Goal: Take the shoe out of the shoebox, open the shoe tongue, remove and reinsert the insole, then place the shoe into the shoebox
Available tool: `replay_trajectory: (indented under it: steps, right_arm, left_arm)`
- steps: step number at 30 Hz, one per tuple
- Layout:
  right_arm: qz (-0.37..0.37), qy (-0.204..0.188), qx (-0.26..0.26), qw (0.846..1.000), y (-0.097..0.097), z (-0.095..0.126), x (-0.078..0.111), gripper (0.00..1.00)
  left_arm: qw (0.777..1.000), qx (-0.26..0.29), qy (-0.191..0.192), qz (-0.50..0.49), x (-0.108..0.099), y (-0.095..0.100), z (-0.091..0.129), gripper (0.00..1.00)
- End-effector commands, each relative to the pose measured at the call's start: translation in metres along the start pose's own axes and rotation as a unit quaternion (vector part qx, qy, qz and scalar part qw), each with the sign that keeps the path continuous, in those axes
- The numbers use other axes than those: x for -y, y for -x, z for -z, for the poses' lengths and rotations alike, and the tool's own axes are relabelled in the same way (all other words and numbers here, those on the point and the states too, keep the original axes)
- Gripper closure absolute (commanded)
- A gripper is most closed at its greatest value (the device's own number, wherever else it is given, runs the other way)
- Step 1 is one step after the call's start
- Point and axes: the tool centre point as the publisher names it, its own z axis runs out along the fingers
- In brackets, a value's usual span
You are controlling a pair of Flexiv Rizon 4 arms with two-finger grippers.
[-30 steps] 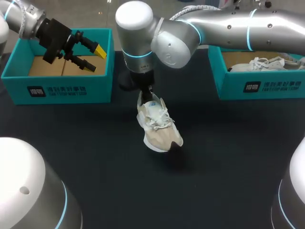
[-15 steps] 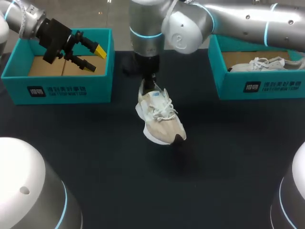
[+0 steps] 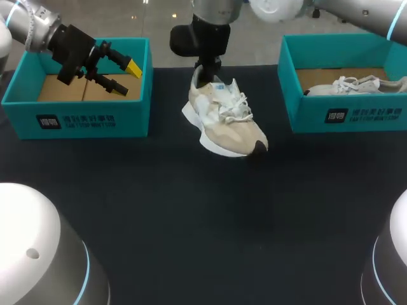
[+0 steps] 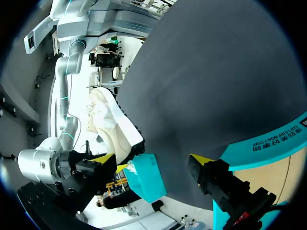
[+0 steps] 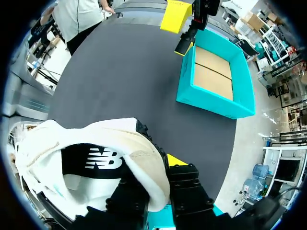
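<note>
Head view, right arm (image 3: pixel 356 16): comes in from the far right corner and reaches past the middle, wrist pointing straight down.
Head view, right gripper (image 3: pixel 205 76): black fingers clamped on the heel of the beige-and-white mesh sneaker (image 3: pixel 226 117).
Head view, sneaker: held off the dark cloth table (image 3: pixel 159 210), toe angled down and to the right. It has white laces, a thick white sole and a dark toe tip, and it hangs between the two boxes.
Head view, left arm (image 3: pixel 38 25): enters at the far left corner, wrist angled down over the teal cardboard shoebox (image 3: pixel 76 117).
Head view, left gripper (image 3: pixel 130 77): fingers spread, holding nothing, above the box's brown floor.
Head view, right side: second teal shoebox (image 3: pixel 343 114) with a white laced shoe (image 3: pixel 356 84) lying inside.
Left wrist view, left gripper (image 4: pixel 153 160): yellow tips well apart, with a teal shoebox (image 4: pixel 148 179) corner seen between them.
Left wrist view, sneaker (image 4: pixel 112 122): beyond the table (image 4: pixel 216 81), its dark-ridged white sole facing this way.
Right wrist view, right gripper (image 5: pixel 156 184): one finger inside the padded heel collar and one outside, pinching it.
Right wrist view, sneaker (image 5: pixel 96 143): mouth open towards the camera, black insole (image 5: pixel 91 160) seated inside.
Right wrist view, ahead: left gripper (image 5: pixel 184 28) above the teal shoebox (image 5: pixel 213 79), which stands on the table (image 5: pixel 120 72).
</note>
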Motion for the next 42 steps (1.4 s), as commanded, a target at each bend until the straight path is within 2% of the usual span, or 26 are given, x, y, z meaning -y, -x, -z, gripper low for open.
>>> replay_trajectory:
  steps: [1, 17, 19, 22, 24, 25, 28, 32, 37, 42]
  right_arm:
    - [-0.002, 0.007, 0.011, 1.0, -0.001, 0.024, 0.005, 1.0]
    - [-0.004, 0.01, 0.018, 1.0, -0.001, 0.025, 0.005, 1.0]
    - [-0.019, -0.018, 0.04, 0.999, 0.005, 0.023, 0.019, 1.0]
    - [-0.03, -0.071, 0.089, 0.993, 0.014, 0.029, 0.047, 1.0]
    - [-0.04, -0.092, 0.121, 0.988, 0.02, 0.036, 0.065, 1.0]
    - [-0.04, -0.109, 0.123, 0.986, 0.022, 0.039, 0.074, 1.0]
    - [-0.043, -0.125, 0.131, 0.983, 0.028, 0.047, 0.093, 1.0]
    - [-0.045, -0.124, 0.131, 0.983, 0.033, 0.054, 0.115, 1.0]
    - [-0.06, -0.095, 0.129, 0.985, 0.042, 0.059, 0.145, 1.0]
    - [-0.061, -0.114, 0.127, 0.983, 0.053, 0.061, 0.177, 1.0]
  left_arm:
    - [1.0, -0.002, 0.0, 0.0, 0.0, 0.0, 0.0, 0.0]
    - [1.0, -0.002, 0.0, 0.0, 0.0, 0.0, 0.0, 0.0]
    - [1.0, -0.002, 0.0, 0.0, 0.0, 0.0, 0.0, 0.0]
    - [1.0, -0.002, 0.0, 0.0, 0.0, 0.0, 0.0, 0.0]
    - [1.0, -0.002, 0.0, 0.0, 0.0, 0.0, 0.0, 0.0]
    - [1.0, -0.002, 0.0, 0.0, 0.0, 0.0, 0.0, 0.0]
    - [1.0, -0.002, 0.0, 0.0, 0.0, 0.0, 0.0, 0.0]
    - [1.0, -0.002, 0.0, 0.0, 0.0, 0.0, 0.0, 0.0]
    - [1.0, -0.002, 0.0, 0.0, 0.0, 0.0, 0.0, 0.0]
    - [1.0, -0.002, 0.0, 0.0, 0.0, 0.0, 0.0, 0.0]
